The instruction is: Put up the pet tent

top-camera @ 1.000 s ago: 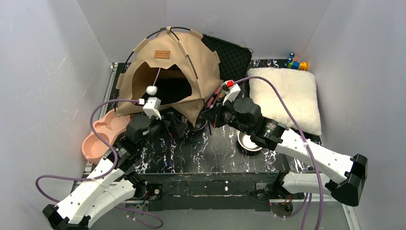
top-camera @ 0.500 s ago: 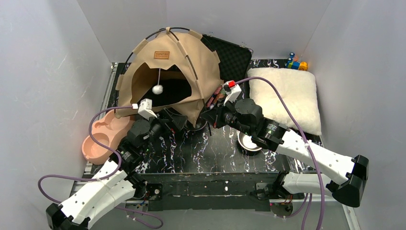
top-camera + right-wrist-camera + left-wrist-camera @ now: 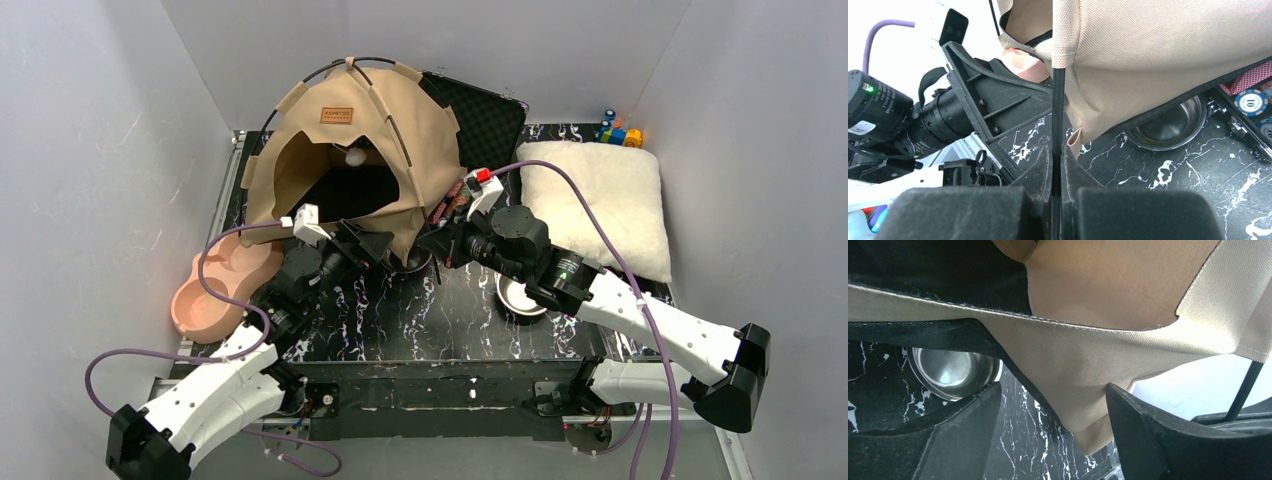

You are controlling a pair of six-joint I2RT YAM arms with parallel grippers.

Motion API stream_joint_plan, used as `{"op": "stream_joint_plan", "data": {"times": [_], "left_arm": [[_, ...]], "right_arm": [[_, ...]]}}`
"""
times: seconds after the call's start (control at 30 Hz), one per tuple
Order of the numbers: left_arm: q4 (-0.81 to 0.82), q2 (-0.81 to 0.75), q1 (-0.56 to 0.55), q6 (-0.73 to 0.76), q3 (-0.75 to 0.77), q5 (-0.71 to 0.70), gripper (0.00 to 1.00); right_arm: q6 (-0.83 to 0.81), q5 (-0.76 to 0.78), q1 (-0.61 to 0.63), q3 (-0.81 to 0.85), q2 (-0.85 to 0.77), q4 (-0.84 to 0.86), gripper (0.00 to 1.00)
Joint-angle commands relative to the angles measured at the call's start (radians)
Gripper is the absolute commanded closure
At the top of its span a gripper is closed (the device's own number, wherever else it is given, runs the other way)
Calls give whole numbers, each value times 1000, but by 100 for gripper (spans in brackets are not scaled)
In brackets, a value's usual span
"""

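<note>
The pet tent (image 3: 420,130), tan canvas with a brown label and a dark arched entrance, stands at the back left of the table. A white pom-pom (image 3: 355,157) hangs in the entrance. My right gripper (image 3: 1058,156) is shut on a thin black tent pole (image 3: 1058,100) that runs up into a fabric sleeve at the tent's front right corner. In the top view that gripper (image 3: 437,243) sits at the same corner. My left gripper (image 3: 1048,435) is open, its jaws either side of the tent's hanging front corner flap (image 3: 1088,405). The flap touches the right finger (image 3: 1158,440).
A steel bowl (image 3: 950,372) lies half under the tent's front edge, and a second one (image 3: 520,295) under my right arm. A pink double pet dish (image 3: 215,285) is at the left and a fluffy white cushion (image 3: 600,200) at the right. A black case (image 3: 490,115) holds poker chips (image 3: 1253,102).
My left arm has pushed forward and right up to the tent's front corner, and its jaws have narrowed somewhat. The pom-pom has swung up into the entrance. The right arm has not moved.
</note>
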Motion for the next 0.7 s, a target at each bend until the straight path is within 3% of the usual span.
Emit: {"op": "stream_joint_plan", "data": {"times": [0.0,0.27,0.53,0.67], "left_arm": [[109,17,11,-22,-11,0,27],[135,39,12,-30,-13,-3,47],[144,61,13,-39,-9,-2,73],[138,57,13,-36,-11,6,94]], "right_arm": [[13,-4,1,14,-19,119,99],[17,-5,1,14,-16,120,99],[19,-7,2,15,-13,123,99],[14,12,1,12,-3,146,99]]}}
